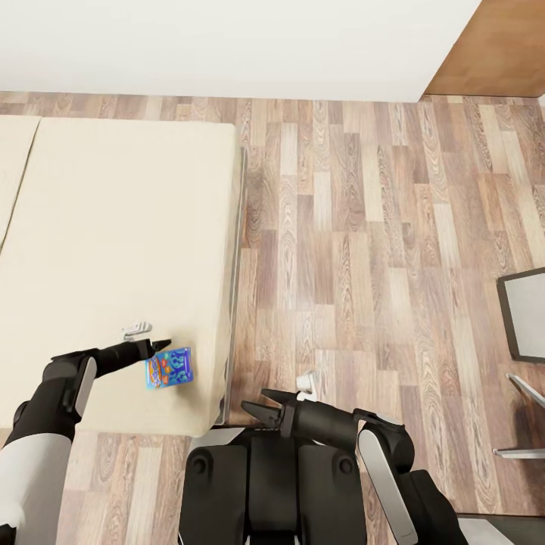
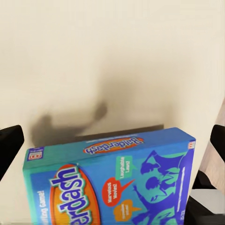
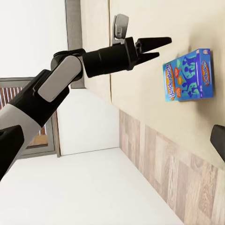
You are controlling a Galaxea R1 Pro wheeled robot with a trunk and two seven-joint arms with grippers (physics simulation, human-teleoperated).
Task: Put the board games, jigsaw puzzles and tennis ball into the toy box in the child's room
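Observation:
A blue board game [image 1: 169, 369] with cartoon figures lies flat on the beige bed [image 1: 113, 227], near the mattress's front right corner. My left gripper [image 1: 160, 345] hovers open just above and behind the box, not touching it. In the left wrist view the blue board game [image 2: 117, 183] lies below, between the wide-spread fingertips [image 2: 10, 145]. The right wrist view shows the left gripper [image 3: 161, 48] beside the blue board game [image 3: 188, 75]. My right gripper [image 1: 255, 400] is open and empty over the floor, off the bed's corner. The table, toy box and other toys are out of view.
Wood-plank floor [image 1: 363, 227] stretches right of the bed up to a white wall [image 1: 227, 45]. A brown wooden panel [image 1: 499, 45] is at the back right. A grey-framed piece of furniture [image 1: 524, 314] and metal legs [image 1: 522, 453] stand at the right edge.

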